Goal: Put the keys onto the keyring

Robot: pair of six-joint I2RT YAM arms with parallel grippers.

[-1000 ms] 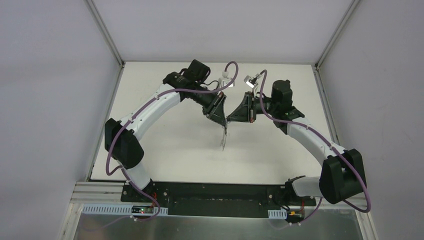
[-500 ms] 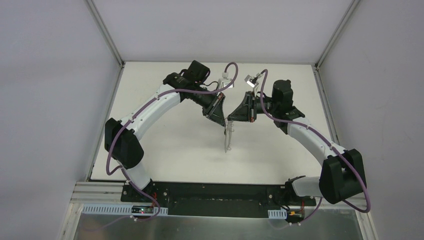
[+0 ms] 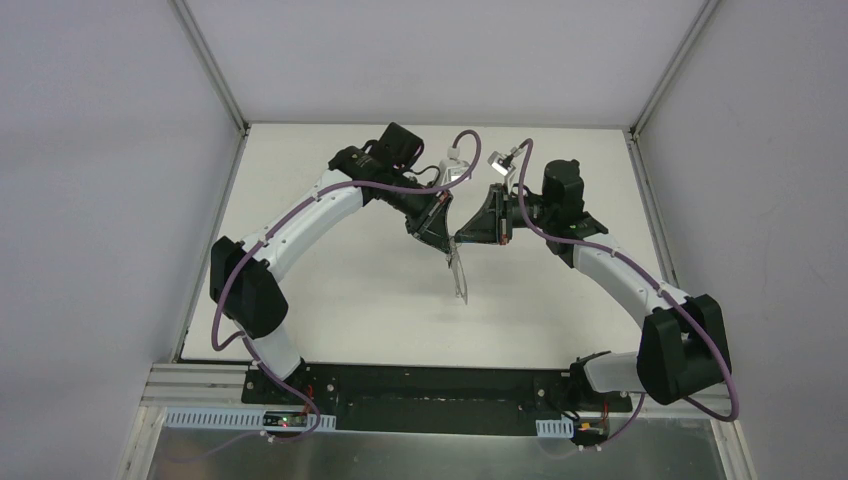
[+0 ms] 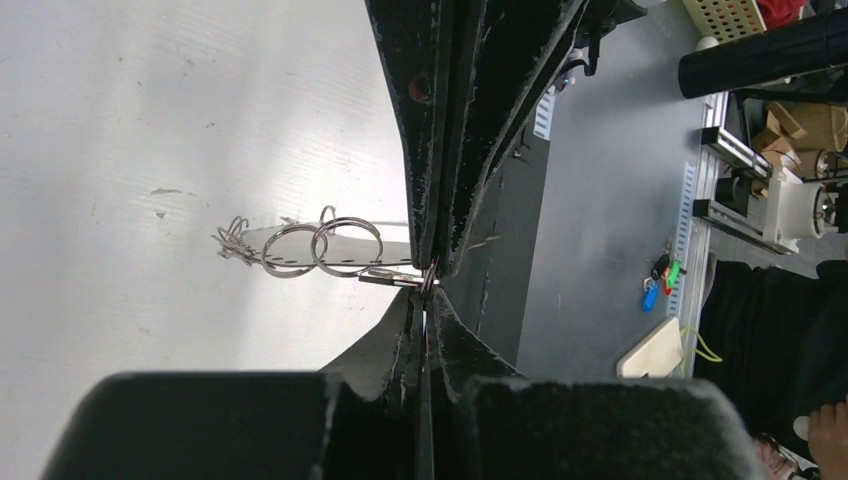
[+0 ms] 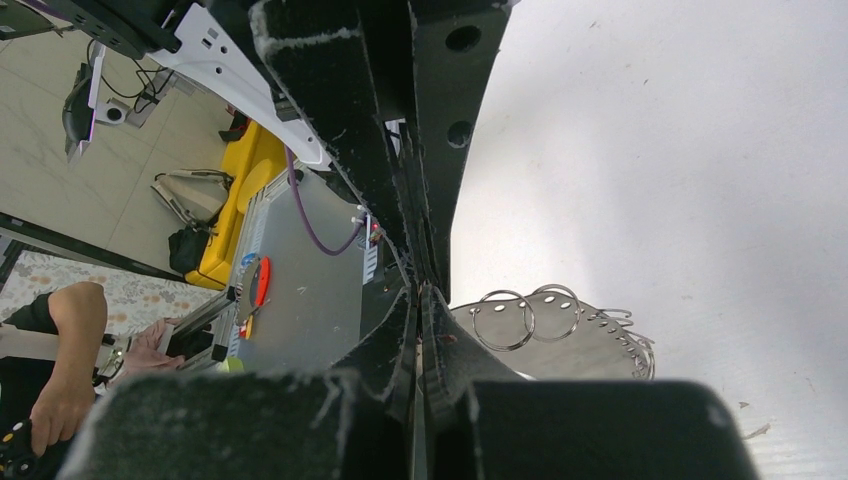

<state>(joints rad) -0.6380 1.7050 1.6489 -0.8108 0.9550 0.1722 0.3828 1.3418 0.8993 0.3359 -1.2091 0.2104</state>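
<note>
Nearest, the two arm bases sit bolted to the black strip at the table's near edge. The white-shelled arms with purple cables arch away from them and inward over the flat white table top (image 3: 330, 300).

A little farther out, the keyring (image 3: 459, 278), a thin grey round plate with holes along its rim, hangs clear above the table. In the overhead view it shows edge-on, with its free end slanting down toward the bases. The left wrist view shows two small silvery split rings (image 4: 318, 250) side by side on it, and a tangle of fine wire at its outer end.

At the plate's upper end the black two-finger left gripper (image 3: 444, 243) and the black two-finger right gripper (image 3: 458, 240) meet tip to tip above the middle of the table. Both pairs of fingers are clenched tight, with no gap between them in either wrist view. The plate is pinched where the tips meet, but I cannot tell which pair grips it. A slim silvery sliver (image 4: 388, 278) runs from the rings into that meeting point; what it is I cannot tell.

Beyond the grippers the white table runs on to the pale back wall.
</note>
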